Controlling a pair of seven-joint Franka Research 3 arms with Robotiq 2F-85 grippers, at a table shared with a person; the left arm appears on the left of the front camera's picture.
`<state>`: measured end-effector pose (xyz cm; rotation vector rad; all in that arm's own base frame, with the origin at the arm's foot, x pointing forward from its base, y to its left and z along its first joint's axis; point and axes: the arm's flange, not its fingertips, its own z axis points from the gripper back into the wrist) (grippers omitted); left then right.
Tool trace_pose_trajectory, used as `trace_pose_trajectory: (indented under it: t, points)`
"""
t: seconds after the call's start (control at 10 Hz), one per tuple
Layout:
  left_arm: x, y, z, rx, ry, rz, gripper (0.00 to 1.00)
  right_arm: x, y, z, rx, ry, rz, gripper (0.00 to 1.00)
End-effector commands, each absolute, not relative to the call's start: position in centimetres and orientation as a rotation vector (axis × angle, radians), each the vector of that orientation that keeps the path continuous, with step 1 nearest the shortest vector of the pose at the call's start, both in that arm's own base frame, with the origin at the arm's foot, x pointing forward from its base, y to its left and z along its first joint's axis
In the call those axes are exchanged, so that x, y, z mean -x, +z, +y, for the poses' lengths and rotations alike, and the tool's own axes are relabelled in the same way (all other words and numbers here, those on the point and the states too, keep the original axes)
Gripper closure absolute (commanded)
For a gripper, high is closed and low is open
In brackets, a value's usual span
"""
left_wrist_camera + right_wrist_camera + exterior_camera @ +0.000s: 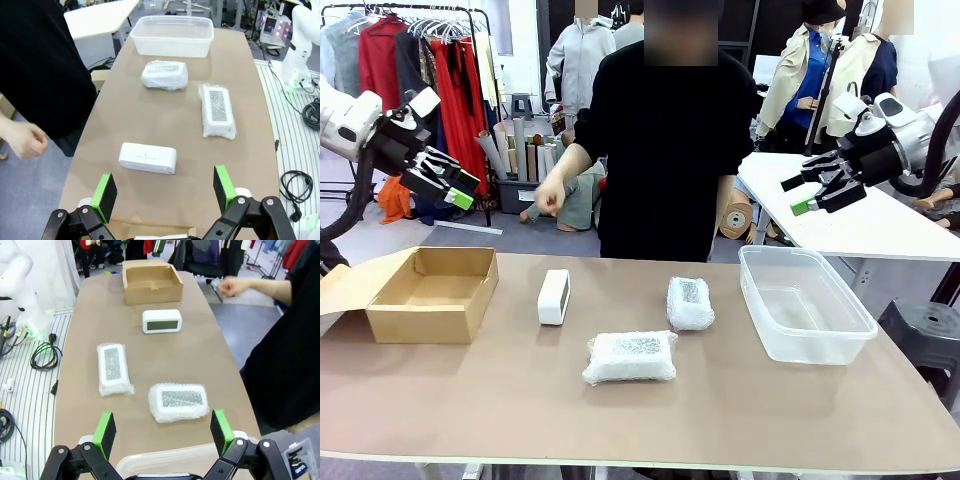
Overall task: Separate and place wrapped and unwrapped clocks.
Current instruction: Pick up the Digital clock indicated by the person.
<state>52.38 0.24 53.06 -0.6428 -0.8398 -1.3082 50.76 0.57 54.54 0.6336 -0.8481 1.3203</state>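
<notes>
Bubble-wrapped long bundle (630, 358) lies nearest on the table. Behind it sit the small wrapped bundle (690, 303) and the bare white clock (553, 297), between an empty cardboard box (420, 325) and plastic tub (810, 348). Left gripper (468, 190) and right gripper (796, 196) hover above, jaws spread, holding nothing. Sorting looks unstarted.

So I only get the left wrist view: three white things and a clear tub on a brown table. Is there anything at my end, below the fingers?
Observer: Yes, an open cardboard box stands at that end of the table.
Operator: And that smooth white block, what is it?
Observer: A clock. The right wrist view shows its grey display, which is turned toward the tub.
Operator: Where is the other arm?
Observer: The right gripper hangs open, high up at the tub end of the table.
</notes>
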Motion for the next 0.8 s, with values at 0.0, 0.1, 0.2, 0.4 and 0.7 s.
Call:
trace_pose_trajectory:
  t: [0.0, 0.1, 0.2, 0.4, 0.7]
  points:
    - [-52.35, 53.16, 0.24, 0.642, -1.307, -0.841, 0.0, -50.58, 54.47, 0.67, -0.635, 1.322, -0.85, 0.0]
    - [-52.35, 53.16, 0.24, 0.642, -1.307, -0.841, 0.0, -50.58, 54.47, 0.67, -0.635, 1.322, -0.85, 0.0]
    - [-52.35, 53.16, 0.24, 0.642, -1.307, -0.841, 0.0, -50.58, 54.47, 0.67, -0.635, 1.322, -0.85, 0.0]
    - [-52.35, 53.16, 0.24, 0.642, -1.307, -0.841, 0.0, -50.58, 54.47, 0.67, -0.635, 1.322, -0.85, 0.0]
    - [-52.35, 53.16, 0.24, 0.642, -1.307, -0.841, 0.0, -50.58, 54.47, 0.67, -0.635, 1.322, -0.85, 0.0]
